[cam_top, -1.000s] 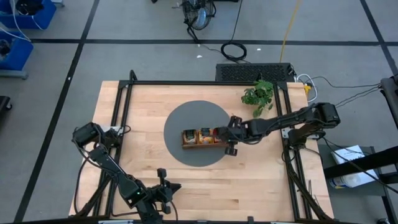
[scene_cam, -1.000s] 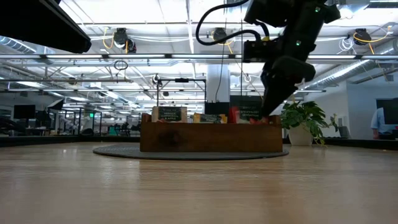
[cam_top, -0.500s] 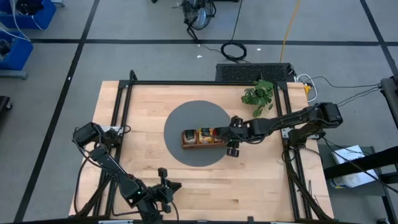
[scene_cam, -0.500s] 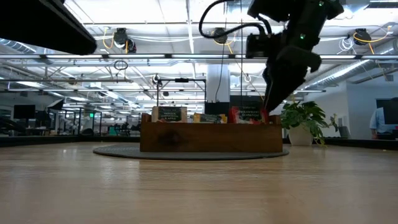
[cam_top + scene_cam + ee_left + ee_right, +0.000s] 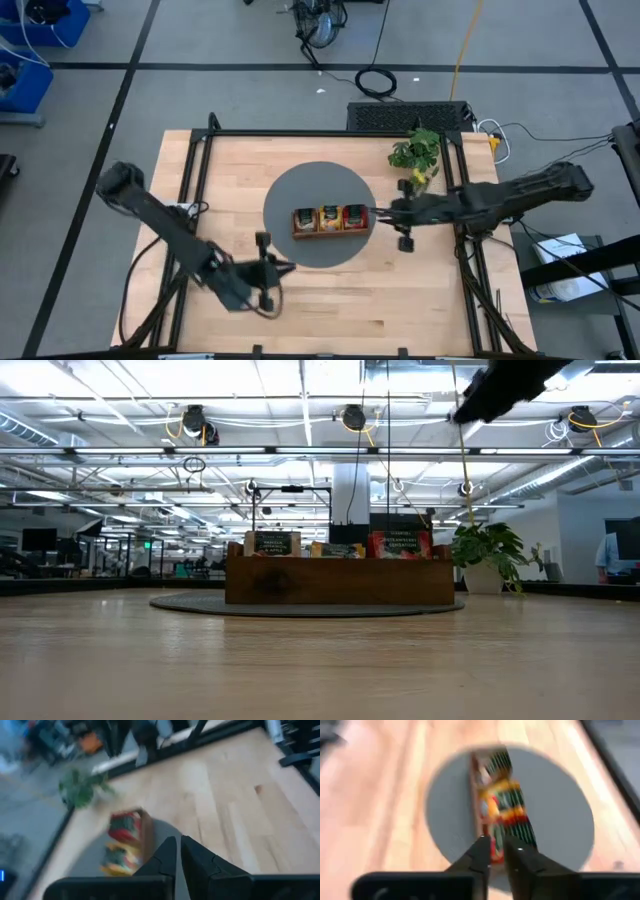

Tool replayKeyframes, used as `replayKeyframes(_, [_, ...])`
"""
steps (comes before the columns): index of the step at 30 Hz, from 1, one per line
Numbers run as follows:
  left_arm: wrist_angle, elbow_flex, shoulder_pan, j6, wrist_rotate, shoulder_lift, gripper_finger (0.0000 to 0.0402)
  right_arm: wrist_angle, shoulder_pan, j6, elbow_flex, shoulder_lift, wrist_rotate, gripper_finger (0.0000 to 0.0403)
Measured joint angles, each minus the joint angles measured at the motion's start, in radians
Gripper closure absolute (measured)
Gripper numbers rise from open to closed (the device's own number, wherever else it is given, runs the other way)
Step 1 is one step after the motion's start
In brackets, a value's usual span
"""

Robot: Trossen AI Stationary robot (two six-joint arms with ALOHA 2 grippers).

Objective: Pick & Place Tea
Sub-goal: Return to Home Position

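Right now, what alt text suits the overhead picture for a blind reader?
A long brown wooden tray, its three compartments holding beige, orange and red tea sachets, sits on a round grey mat on a light wooden table. The right gripper is off its right end; the left gripper is by the mat's edge.

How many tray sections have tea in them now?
3: the left tea stack, the middle tea stack, the right tea stack, one per section of the tray. Sachets within stacks may be hidden.
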Motion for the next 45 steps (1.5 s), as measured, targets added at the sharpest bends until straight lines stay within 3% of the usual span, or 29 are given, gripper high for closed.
replayKeyframes(4, [-0.028,0.000,0.051,0.176,0.103,-0.170,0.0393,0.156,0.044,-0.062,-0.118,-0.188,-0.027,0.0397])
replayKeyframes(13, [-0.391,-0.015,0.119,0.114,0.118,-0.509,0.0397,0.294,0.067,-0.147,-0.331,-0.552,-0.125,0.0399])
replayKeyframes(16, [-0.277,-0.091,0.155,0.218,0.205,-0.575,0.0397,0.408,0.067,-0.226,-0.411,-0.639,-0.197,0.0401])
replayKeyframes(20, [0.042,-0.234,0.272,0.418,0.506,-0.632,0.0397,0.554,0.045,-0.248,-0.502,-0.702,-0.212,0.0400])
replayKeyframes(22, [0.152,-0.295,0.367,0.439,0.615,-0.637,0.0398,0.600,0.021,-0.248,-0.530,-0.704,-0.212,0.0401])
replayKeyframes(26, [0.138,-0.406,0.524,0.341,0.749,-0.666,0.0399,0.549,0.001,-0.190,-0.542,-0.727,-0.266,0.0402])
replayKeyframes(28, [0.149,-0.461,0.548,0.299,0.762,-0.721,0.0399,0.507,0.002,-0.171,-0.551,-0.757,-0.316,0.0402])
replayKeyframes(31, [0.167,-0.555,0.539,0.247,0.734,-0.844,0.0399,0.508,0.002,-0.129,-0.592,-0.811,-0.289,0.0402])
replayKeyframes(38, [0.528,-0.911,0.483,0.262,0.726,-1.062,0.0400,0.674,0.001,-0.114,-0.802,-0.906,-0.287,0.0402])
replayKeyframes(41, [0.553,-0.996,0.497,0.253,0.706,-1.138,0.0400,0.742,-0.003,-0.115,-0.834,-0.933,-0.286,0.0403])
replayKeyframes(45, [0.495,-1.034,0.539,0.224,0.694,-1.238,0.0400,0.666,-0.022,-0.115,-0.826,-0.965,-0.284,0.0403])
